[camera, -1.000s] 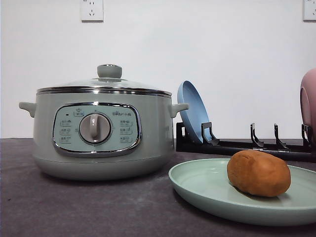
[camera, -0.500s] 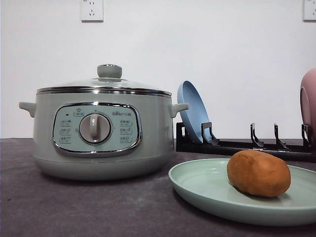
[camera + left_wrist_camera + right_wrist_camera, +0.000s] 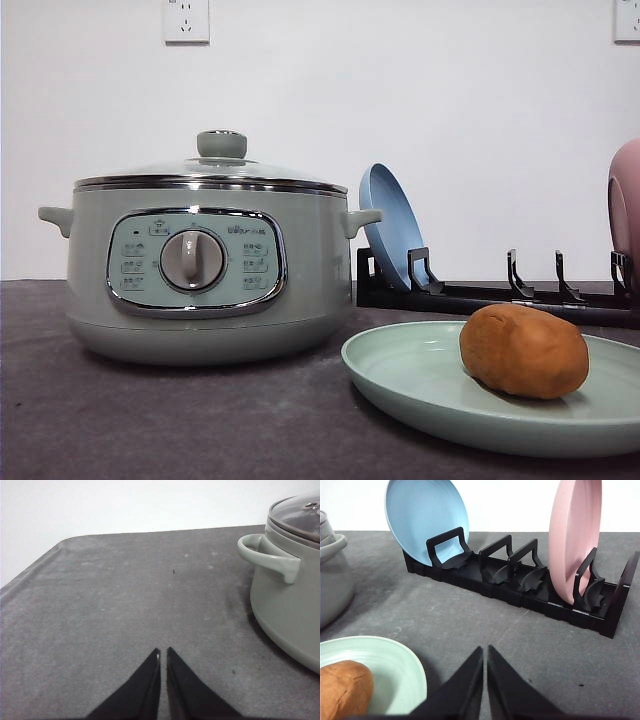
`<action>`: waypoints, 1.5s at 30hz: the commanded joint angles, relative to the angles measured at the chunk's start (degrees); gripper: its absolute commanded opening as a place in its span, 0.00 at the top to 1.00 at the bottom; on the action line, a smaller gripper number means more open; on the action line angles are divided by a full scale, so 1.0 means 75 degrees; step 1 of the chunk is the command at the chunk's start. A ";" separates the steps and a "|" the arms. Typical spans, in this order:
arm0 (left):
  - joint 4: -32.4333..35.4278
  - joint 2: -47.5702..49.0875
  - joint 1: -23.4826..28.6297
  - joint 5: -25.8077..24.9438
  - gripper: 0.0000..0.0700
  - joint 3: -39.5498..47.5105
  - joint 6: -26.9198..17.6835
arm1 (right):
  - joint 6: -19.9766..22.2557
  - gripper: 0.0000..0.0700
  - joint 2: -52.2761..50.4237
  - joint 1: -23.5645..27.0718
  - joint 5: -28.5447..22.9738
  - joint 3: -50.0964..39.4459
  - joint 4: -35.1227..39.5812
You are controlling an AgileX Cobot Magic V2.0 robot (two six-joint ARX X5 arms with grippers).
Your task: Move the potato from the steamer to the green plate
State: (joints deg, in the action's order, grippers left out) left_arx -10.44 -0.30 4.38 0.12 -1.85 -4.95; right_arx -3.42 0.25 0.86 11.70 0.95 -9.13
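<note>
- Front view: the potato [image 3: 524, 351] rests on the green plate [image 3: 400, 385], right of centre on its floor. The plate lies flat on the dark table [image 3: 150, 420], in front of and to the right of the steamer [image 3: 205, 270]. The steamer's glass lid [image 3: 215, 170] is seated and closed. Judgement: the transfer appears complete.
- Front view, risk: the potato is oval and the plate is shallow with a low rim. Any bump to the plate could roll the potato toward that rim. The black rack [image 3: 500, 295] stands behind the plate, with the blue plate [image 3: 392, 225] upright in it close to the steamer's handle.
- Left wrist view: the left gripper [image 3: 163, 652] has its two black fingers pressed together, tips nearly touching, holding nothing. It hangs over bare table on the side of the steamer away from the plate, well apart from the steamer wall.
- Left wrist view, risk: low. A sideways sweep toward the steamer could strike the protruding side handle [image 3: 270, 555] and shift the pot.
- Right wrist view: the right gripper [image 3: 485, 650] is also closed and empty. It is near the green plate's rim, to the right of the plate and short of the rack. The pink plate [image 3: 575, 540] stands upright at the rack's end farthest from the steamer.
- Right wrist view, risk: a careless retreat across the plate could clip the rim and jolt the potato; a forward move could knock the rack and tip an upright plate.
</note>
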 commanded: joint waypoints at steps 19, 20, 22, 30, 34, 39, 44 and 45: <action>-0.0055 0.0017 0.0020 0.0017 0.98 0.0154 0.0070 | -0.0082 1.00 -0.0006 -0.0003 -0.0012 -0.0035 0.0017; -0.0055 0.0017 0.0020 0.0017 0.98 0.0154 0.0070 | -0.0082 1.00 -0.0006 -0.0003 -0.0012 -0.0035 0.0015; -0.0055 0.0017 0.0020 0.0017 0.98 0.0154 0.0070 | -0.0082 1.00 -0.0006 -0.0003 -0.0012 -0.0035 0.0015; -0.0055 0.0017 0.0020 0.0017 0.98 0.0154 0.0070 | -0.0082 1.00 -0.0006 -0.0003 -0.0012 -0.0035 0.0015; -0.0055 0.0017 0.0020 0.0015 0.98 0.0154 0.0070 | -0.0082 1.00 -0.0006 -0.0003 -0.0012 -0.0035 0.0015; -0.0055 0.0017 0.0020 0.0017 0.98 0.0154 0.0070 | -0.0079 1.00 -0.0006 -0.0003 -0.0012 -0.0035 0.0015; -0.0055 0.0017 0.0020 0.0015 0.98 0.0154 0.0070 | -0.0082 1.00 -0.0006 -0.0003 -0.0012 -0.0035 0.0015; -0.0055 0.0017 0.0020 0.0017 0.98 0.0154 0.0070 | -0.0082 1.00 -0.0006 -0.0003 -0.0012 -0.0035 0.0015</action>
State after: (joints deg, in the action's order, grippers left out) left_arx -10.44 -0.30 4.38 0.12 -1.85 -4.95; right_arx -3.40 0.25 0.86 11.70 0.95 -9.13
